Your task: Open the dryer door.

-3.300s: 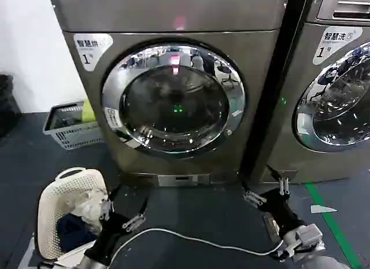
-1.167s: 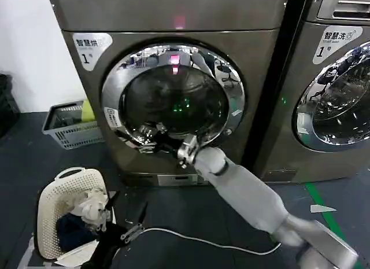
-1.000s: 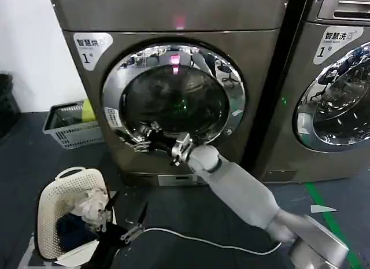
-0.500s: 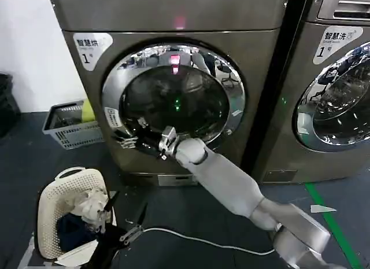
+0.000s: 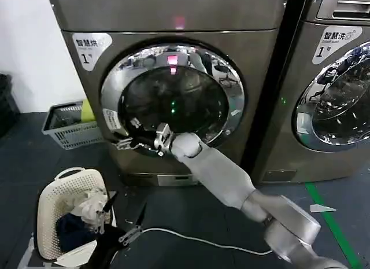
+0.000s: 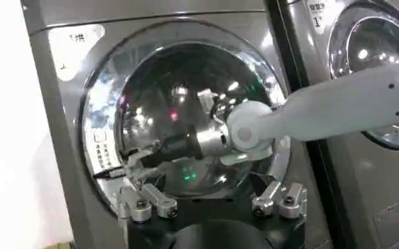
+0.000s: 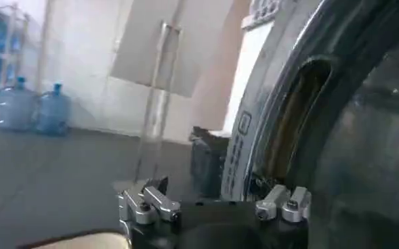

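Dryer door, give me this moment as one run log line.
right gripper: open, at lower-left rim of dryer door | door: looks shut | left gripper: open, parked low near laundry basket

My floor (image 5: 34, 147) is dark. A white wall (image 5: 29, 49) stands at my left, with a grey wire basket (image 5: 69, 125) at its foot. A white laundry hamper (image 5: 66, 208) sits nearer me. A green floor stripe (image 5: 332, 220) runs at my right.
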Controlling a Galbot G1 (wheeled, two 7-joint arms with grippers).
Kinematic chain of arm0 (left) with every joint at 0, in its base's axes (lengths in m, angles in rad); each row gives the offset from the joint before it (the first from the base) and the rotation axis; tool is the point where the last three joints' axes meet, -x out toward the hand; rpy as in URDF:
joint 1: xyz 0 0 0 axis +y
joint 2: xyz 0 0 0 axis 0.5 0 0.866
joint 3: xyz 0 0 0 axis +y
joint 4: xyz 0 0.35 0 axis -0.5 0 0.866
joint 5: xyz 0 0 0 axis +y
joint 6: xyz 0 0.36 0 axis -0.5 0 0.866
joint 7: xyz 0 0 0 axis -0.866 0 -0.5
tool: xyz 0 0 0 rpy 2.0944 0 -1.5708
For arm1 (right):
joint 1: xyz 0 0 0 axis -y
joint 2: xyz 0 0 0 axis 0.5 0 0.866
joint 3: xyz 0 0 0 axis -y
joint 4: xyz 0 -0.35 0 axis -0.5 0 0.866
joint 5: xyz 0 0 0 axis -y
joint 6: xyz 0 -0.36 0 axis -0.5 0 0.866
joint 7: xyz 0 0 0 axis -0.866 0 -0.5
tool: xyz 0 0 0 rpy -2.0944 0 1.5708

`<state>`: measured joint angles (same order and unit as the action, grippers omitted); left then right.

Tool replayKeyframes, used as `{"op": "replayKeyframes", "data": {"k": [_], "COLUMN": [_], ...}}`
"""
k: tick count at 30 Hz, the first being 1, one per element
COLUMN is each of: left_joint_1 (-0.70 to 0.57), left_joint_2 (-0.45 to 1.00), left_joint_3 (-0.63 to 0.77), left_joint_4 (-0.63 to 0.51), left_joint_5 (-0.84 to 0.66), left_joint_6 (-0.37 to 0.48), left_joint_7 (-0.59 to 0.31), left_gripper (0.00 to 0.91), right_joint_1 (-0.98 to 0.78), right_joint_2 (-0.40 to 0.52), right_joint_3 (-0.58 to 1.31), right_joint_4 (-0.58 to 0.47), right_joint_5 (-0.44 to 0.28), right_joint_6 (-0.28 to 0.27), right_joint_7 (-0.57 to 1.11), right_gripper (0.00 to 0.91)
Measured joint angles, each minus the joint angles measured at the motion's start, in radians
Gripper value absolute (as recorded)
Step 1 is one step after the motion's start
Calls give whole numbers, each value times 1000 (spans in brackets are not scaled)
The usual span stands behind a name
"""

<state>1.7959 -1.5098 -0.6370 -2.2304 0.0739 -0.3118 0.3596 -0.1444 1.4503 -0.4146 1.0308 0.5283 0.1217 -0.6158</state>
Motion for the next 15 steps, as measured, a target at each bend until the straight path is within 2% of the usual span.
{"op": "replayKeyframes", "data": {"k": [6,9,15], "left_joint_1": [-14,-35,-95], "left_joint_2": [3,14,42], "left_joint_3": [-21,-51,-159], "left_joint_4": [15,29,52], "left_joint_5": [-13,-56,-160], "left_joint_6": [1,16,94], "left_joint_7": [-4,-5,-5], "left_gripper": [907,907,907], "right_joint_1": [-25,-46,-89], "right_joint_2": [-44,-84,-166], "right_joint_3": [-10,-20,-29], "right_joint_4": [51,103,220], "right_joint_5": [10,55,80], "right_joint_6": [2,12,17], "right_joint_7": [-78,-135,-203], "right_gripper": [907,907,907]}}
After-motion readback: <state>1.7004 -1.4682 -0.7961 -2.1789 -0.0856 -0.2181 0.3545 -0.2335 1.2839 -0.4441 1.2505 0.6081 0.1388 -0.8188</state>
